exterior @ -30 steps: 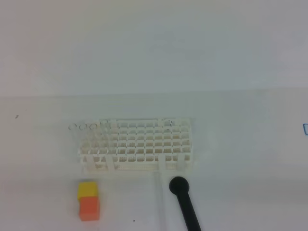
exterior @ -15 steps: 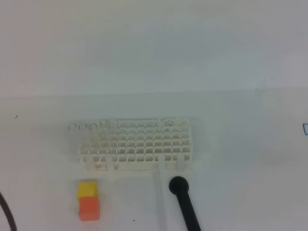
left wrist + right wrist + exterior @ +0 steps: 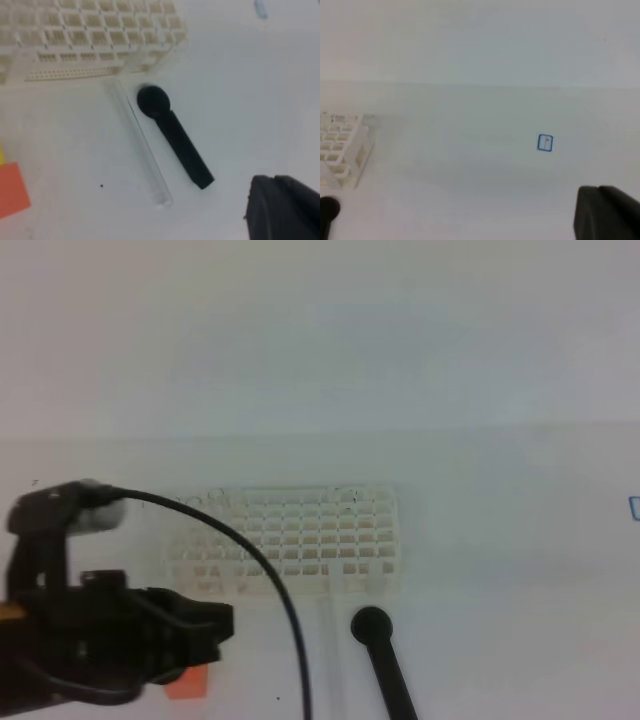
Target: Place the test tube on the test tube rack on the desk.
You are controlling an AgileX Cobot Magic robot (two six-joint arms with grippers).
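The long clear colourless glass test tube (image 3: 139, 145) lies flat on the plain white desk (image 3: 260, 90), just beside the black round-ended rod (image 3: 172, 135) and roughly parallel to it. In the left wrist view its long axis runs from about 11 o'clock, near the front edge of the white plastic lattice test tube rack (image 3: 90, 35), to 5 o'clock. The left gripper (image 3: 215, 625), jaws pressed together and empty, is the nearer arm; the tube lies at its 3 o'clock in the high view. The right gripper (image 3: 605, 212) is also closed, well apart. A yellow-and-orange block (image 3: 11, 190) sits at 9 o'clock of the tube.
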